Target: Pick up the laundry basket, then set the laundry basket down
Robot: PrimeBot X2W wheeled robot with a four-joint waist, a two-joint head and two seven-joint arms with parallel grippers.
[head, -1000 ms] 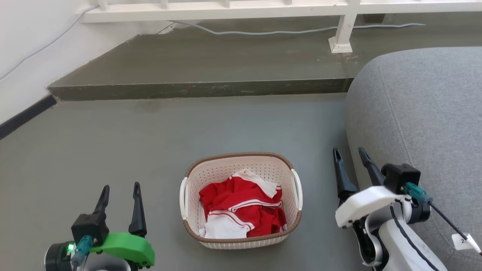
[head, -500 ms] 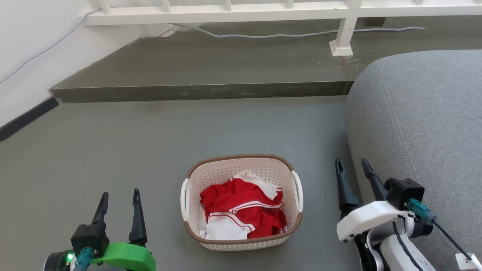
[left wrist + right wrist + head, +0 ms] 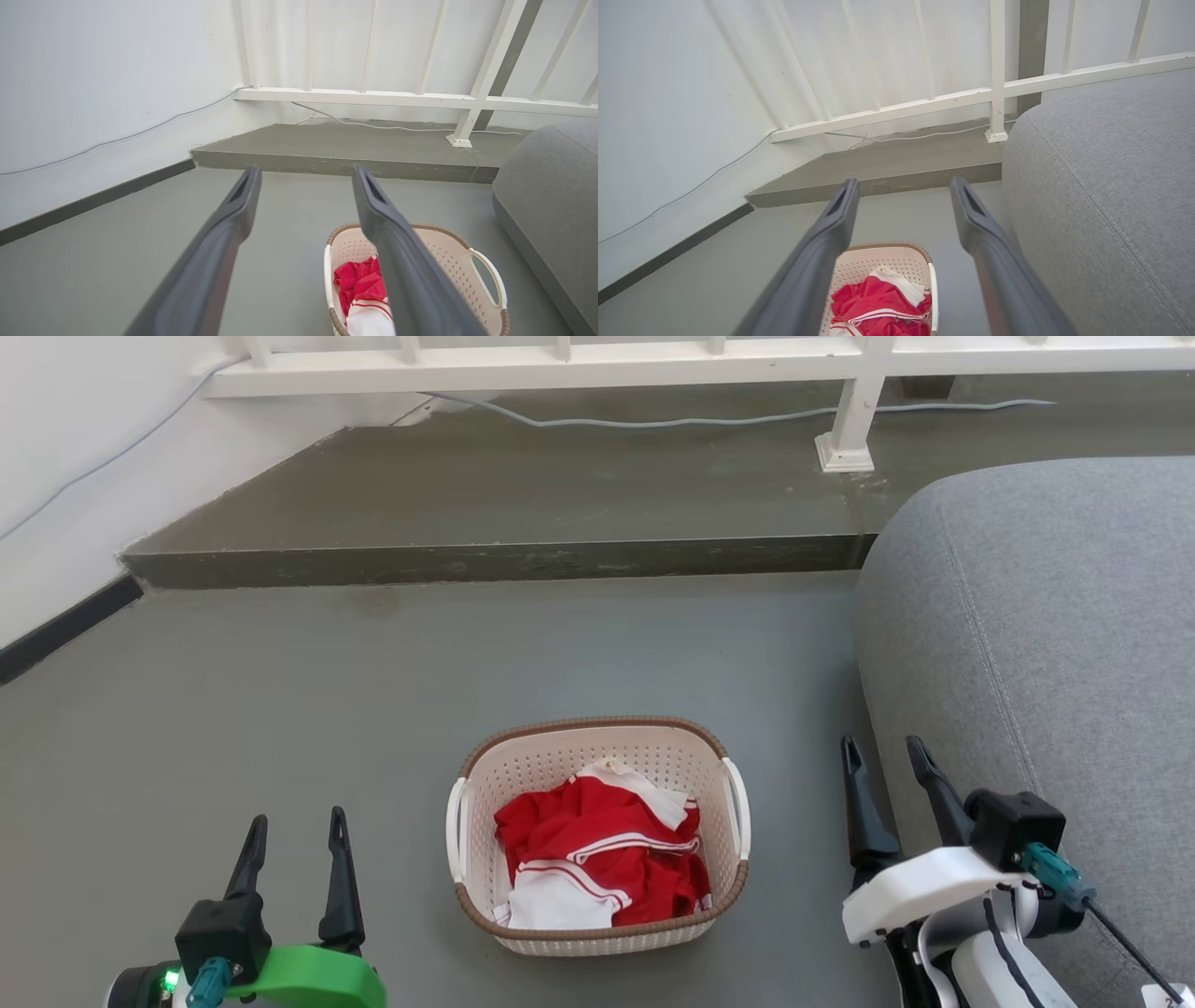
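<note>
The laundry basket (image 3: 523, 765) stands on the grey floor, cream-white and perforated with a brown rim, holding red and white clothes (image 3: 597, 859). White handles sit on its left (image 3: 455, 831) and right (image 3: 739, 807) sides. My left gripper (image 3: 297, 819) is open, low and to the basket's left, well apart from it. My right gripper (image 3: 882, 747) is open to the basket's right, beside the sofa, apart from the basket. The left wrist view has the basket (image 3: 448, 261) partly behind the right finger. In the right wrist view the basket (image 3: 887, 261) lies low between the fingers.
A grey sofa (image 3: 1046, 635) fills the right side, close to my right arm. A raised concrete step (image 3: 485, 560) runs across behind the basket, with a white railing (image 3: 653, 355) and a cable (image 3: 653, 420) on it. A white wall (image 3: 56, 485) with a dark skirting stands on the left.
Both grippers have sunk lower in the head view and stay open. The basket has not moved on the floor; the view shifted only slightly.
</note>
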